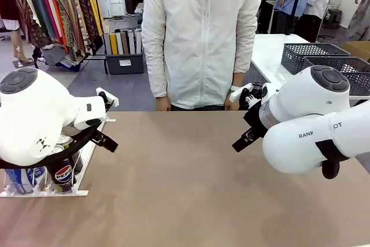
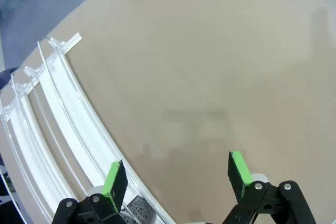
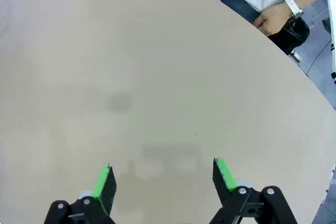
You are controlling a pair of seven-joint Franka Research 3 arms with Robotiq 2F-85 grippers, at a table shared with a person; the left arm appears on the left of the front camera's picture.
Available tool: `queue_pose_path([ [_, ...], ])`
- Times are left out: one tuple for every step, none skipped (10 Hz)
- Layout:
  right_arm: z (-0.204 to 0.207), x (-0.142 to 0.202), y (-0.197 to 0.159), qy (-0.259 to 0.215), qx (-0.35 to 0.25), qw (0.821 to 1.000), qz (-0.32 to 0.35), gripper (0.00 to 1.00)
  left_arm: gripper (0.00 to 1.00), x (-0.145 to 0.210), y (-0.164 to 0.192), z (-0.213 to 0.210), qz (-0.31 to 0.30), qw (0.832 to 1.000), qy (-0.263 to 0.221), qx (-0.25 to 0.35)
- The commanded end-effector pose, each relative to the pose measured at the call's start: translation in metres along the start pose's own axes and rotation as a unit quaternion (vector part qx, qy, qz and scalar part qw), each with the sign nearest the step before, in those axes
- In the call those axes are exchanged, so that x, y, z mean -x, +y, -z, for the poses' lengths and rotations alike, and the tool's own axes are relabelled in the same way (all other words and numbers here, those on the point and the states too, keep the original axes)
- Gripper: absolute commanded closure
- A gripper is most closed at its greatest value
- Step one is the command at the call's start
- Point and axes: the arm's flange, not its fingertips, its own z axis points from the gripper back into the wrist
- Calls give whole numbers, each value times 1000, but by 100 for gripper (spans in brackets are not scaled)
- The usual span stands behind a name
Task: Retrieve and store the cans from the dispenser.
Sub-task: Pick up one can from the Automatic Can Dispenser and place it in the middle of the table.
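The white dispenser point(image 1: 81, 160) lies along the table's left edge, partly hidden behind my left arm. Standing at its near end are a black Pepsi can point(image 1: 62, 175) and a blue and white can point(image 1: 24, 180). My left gripper point(image 1: 107, 141) hovers just right of the rack. In the left wrist view this gripper point(image 2: 177, 174) is open over bare table, with the dispenser rails point(image 2: 58, 108) curving past its left finger. My right gripper point(image 1: 243, 140) hangs over the right side of the table. In the right wrist view it point(image 3: 165, 181) is open and holds nothing.
A person in a white jacket point(image 1: 199, 39) stands at the far edge, one hand point(image 3: 270, 20) with a wristwatch near the table rim. Dark grey lattice baskets point(image 1: 324, 56) sit on a white table at the back right. The brown tabletop point(image 1: 185, 189) is bare in the middle.
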Motion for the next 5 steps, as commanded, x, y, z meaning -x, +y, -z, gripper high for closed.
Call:
queue_pose_path([
  [0,0,0,0,0,1000,0,0,0,0,0,0,0,1000,0,0],
  [0,0,0,0,0,1000,0,0,0,0,0,0,0,1000,0,0],
  [0,0,0,0,0,1000,0,0,0,0,0,0,0,1000,0,0],
  [0,0,0,0,0,1000,0,0,0,0,0,0,0,1000,0,0],
  [0,0,0,0,0,1000,0,0,0,0,0,0,0,1000,0,0],
])
